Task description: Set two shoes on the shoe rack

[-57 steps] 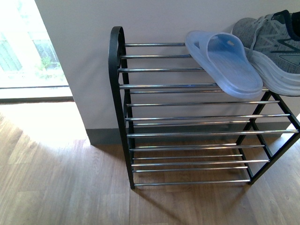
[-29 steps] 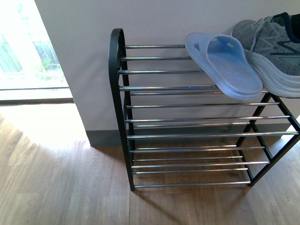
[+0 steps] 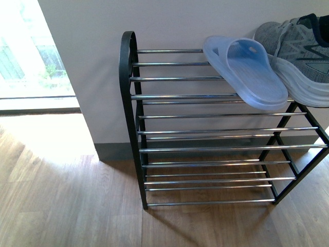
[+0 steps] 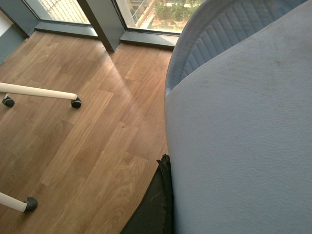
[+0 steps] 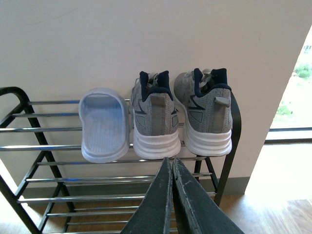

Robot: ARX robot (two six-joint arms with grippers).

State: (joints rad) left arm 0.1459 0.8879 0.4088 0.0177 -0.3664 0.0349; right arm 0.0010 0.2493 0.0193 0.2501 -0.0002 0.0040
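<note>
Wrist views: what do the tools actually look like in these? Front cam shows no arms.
Little is visible. In the right wrist view the right tool shows as two long, flat, dark grey-black fingers tapering to narrow tips, with faint scuffs on the surface. In the left wrist view only a dark, textured wedge of the left tool shows. No cables or markings are visible.

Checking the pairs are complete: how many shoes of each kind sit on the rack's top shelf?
Grey sneakers: 2
Pale blue slide sandals: 1
Total on the rack: 3
A second pale blue sandal fills the left wrist view, not on the rack.
</note>
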